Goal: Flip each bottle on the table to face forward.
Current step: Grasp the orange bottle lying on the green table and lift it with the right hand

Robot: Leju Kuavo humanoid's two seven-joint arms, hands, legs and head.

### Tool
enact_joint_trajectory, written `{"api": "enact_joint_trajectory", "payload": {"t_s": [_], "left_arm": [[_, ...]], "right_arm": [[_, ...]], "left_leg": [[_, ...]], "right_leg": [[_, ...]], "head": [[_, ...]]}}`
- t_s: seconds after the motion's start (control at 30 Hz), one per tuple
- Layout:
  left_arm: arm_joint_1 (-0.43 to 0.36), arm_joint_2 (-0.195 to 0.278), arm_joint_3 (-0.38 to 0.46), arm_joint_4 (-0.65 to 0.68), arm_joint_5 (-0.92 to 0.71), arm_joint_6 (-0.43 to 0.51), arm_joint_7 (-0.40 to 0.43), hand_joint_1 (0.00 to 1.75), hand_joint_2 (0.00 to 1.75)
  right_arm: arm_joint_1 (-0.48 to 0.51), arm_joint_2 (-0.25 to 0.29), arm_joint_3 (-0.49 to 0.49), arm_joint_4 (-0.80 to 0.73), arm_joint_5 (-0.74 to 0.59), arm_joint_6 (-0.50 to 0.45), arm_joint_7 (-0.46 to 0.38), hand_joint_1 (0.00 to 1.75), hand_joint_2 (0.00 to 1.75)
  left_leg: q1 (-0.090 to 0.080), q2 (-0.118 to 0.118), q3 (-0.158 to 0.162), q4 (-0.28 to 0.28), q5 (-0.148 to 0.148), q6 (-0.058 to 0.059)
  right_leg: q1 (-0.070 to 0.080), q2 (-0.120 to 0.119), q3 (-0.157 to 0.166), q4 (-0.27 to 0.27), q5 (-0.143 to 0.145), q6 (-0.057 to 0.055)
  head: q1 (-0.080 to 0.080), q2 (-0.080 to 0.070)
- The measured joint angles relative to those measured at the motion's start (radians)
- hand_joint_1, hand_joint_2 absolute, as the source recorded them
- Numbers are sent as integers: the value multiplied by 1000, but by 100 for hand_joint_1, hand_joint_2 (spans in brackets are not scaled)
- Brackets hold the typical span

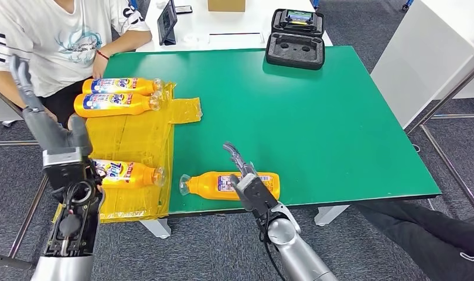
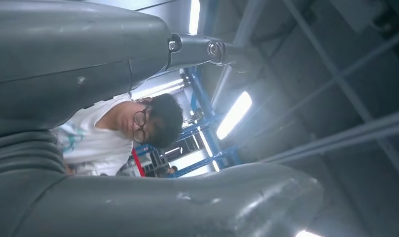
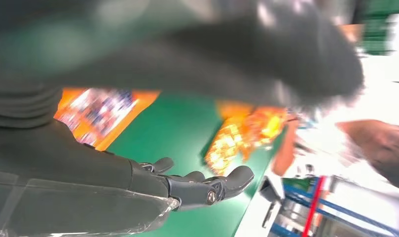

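- The green table top (image 1: 316,117) had four orange plastic detergent bottles lying on their sides. Three sat on a crinkly yellow plastic sheet (image 1: 135,140) on the left part of the table.
- Far pair: one bottle (image 1: 120,85) at the back by the person, and a second bottle (image 1: 114,104) just in front of it, nearly touching. Both showed their blue-and-white labels and had caps pointing right.
- A third bottle (image 1: 129,174) lay near the front edge of the sheet, label up, cap to the right, partly tucked behind the robot's left arm.
- The fourth bottle (image 1: 222,184) was on the bare green near the front edge, cap pointing left toward the sheet, with a small printed label showing.
- The right hand (image 1: 246,175) hovered over that fourth bottle's right end. In the right wrist view its dark fingers (image 3: 202,185) were stretched out and apart, gripping nothing.
- The left hand (image 1: 23,82) was raised at the left side, fingers pointing up. Honestly couldn't tell whether it was spread or curled.
- A person in a white t-shirt (image 1: 64,41) sat at the far left corner, one hand resting at the table edge.
- A black foam case (image 1: 296,41) sat open at the back of the table.
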Motion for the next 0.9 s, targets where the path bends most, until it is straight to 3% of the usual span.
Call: {"api": "enact_joint_trajectory", "payload": {"t_s": [0.17,0.5,0.73,0.9], "left_arm": [[94,-8,-15,-47,160,-1,0,0,0],[209,-12,-44,-73,268,-2,0,0,0],[331,-14,-41,-129,290,-2,0,0,0],[353,-14,-14,-154,282,-2,0,0,0]], "right_arm": [[-43,-96,0,-44,93,26,121,0,175],[-94,-194,1,-74,169,56,183,0,175],[-248,-257,38,-9,281,191,267,0,175],[-362,-266,102,94,299,310,265,0,175]], "left_leg": [[0,0,0,0,0,0],[0,0,-1,0,0,0],[0,0,-1,0,0,0],[0,-1,-1,0,1,0]], "right_leg": [[0,0,0,0,0,0],[0,0,0,0,0,0],[0,0,-1,0,0,0],[0,-1,-1,0,1,0]], "head": [[0,0],[0,0],[0,0],[0,0]]}}
